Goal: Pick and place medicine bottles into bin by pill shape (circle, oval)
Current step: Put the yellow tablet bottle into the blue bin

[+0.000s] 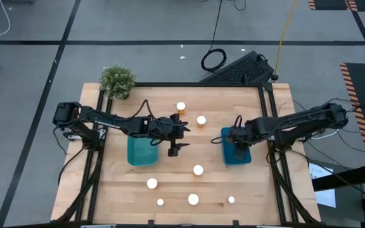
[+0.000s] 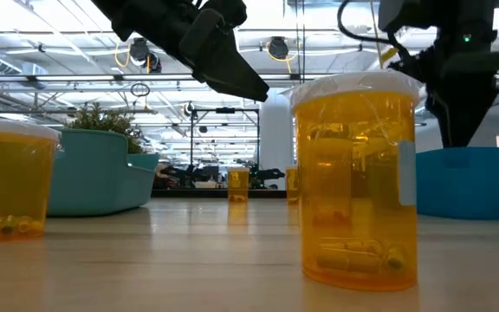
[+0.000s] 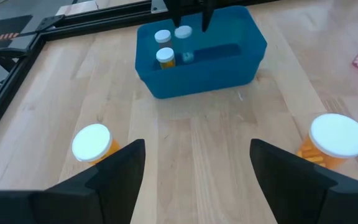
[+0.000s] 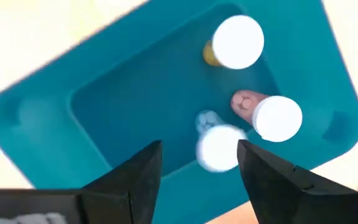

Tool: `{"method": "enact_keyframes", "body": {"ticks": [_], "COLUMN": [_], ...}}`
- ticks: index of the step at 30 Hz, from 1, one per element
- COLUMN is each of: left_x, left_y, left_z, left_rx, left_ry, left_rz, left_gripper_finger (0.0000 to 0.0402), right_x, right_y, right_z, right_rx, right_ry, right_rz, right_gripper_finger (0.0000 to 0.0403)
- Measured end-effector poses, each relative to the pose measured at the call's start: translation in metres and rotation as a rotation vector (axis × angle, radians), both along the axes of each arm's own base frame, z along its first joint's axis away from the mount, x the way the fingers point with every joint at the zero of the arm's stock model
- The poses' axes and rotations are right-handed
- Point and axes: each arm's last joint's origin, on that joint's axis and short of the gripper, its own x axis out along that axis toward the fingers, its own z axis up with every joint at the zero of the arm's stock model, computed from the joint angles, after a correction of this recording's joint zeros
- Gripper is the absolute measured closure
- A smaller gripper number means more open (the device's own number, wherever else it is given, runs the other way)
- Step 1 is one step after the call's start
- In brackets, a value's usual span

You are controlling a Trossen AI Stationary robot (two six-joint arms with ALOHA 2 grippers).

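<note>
Medicine bottles: three lie in the right bin [image 1: 248, 156], seen from the right wrist as an amber bottle [image 4: 236, 42], a pink bottle [image 4: 272, 116] and a pale blue bottle [image 4: 218, 145], all white-capped. Seven more stand loose on the desk [image 1: 119, 190]: two amber ones at the far middle [image 1: 181, 107] [image 1: 201, 120], one mid-desk [image 1: 198, 170], four along the near edge [image 1: 152, 183] [image 1: 160, 202] [image 1: 193, 199] [image 1: 231, 199]. Right pincer [image 4: 197, 165] hovers over the right bin, fingers apart, holding nothing. Left pincer [image 3: 196, 163] sits mid-desk just right of the left teal bin [image 1: 142, 152], fingers wide apart, empty, with a capped bottle on either side of it. Desk is light wood planks in a black frame; potted plant [image 1: 117, 80] at its far left corner. Beyond: grey floor, black cable coil [image 1: 213, 59], keyboard [image 1: 243, 68]. Low view shows an open hall with ceiling trusses and lights.
</note>
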Motion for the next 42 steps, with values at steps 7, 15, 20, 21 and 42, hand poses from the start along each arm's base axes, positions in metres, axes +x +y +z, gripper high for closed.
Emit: {"method": "enact_keyframes", "body": {"ticks": [7,15,20,21,42], "left_x": [0.0,0.0,0.0,0.0,-0.01], "left_y": [0.0,0.0,0.0,0.0,-0.043], "left_z": [0.0,-0.001,-0.001,-0.001,-0.006], "left_rx": [0.0,-0.001,-0.002,-0.002,-0.034], "left_ry": [0.0,0.01,0.009,0.009,0.085], "left_rz": [0.0,0.001,0.002,0.002,-0.01], "left_gripper_finger": [0.0108,0.0108,0.0108,0.0108,0.0108], "right_x": [0.007,0.01,0.005,0.004,0.007], "right_y": [0.009,0.049,0.083,0.089,0.178], "right_z": [0.031,0.06,0.066,0.066,0.02], "right_rx": [0.01,0.074,0.147,0.153,0.153], "right_ry": [-0.041,-0.168,-0.242,-0.247,-0.263], "right_rz": [0.001,0.035,0.045,0.043,0.276], "right_gripper_finger": [0.0197,0.0197,0.0197,0.0197,0.0197]}}
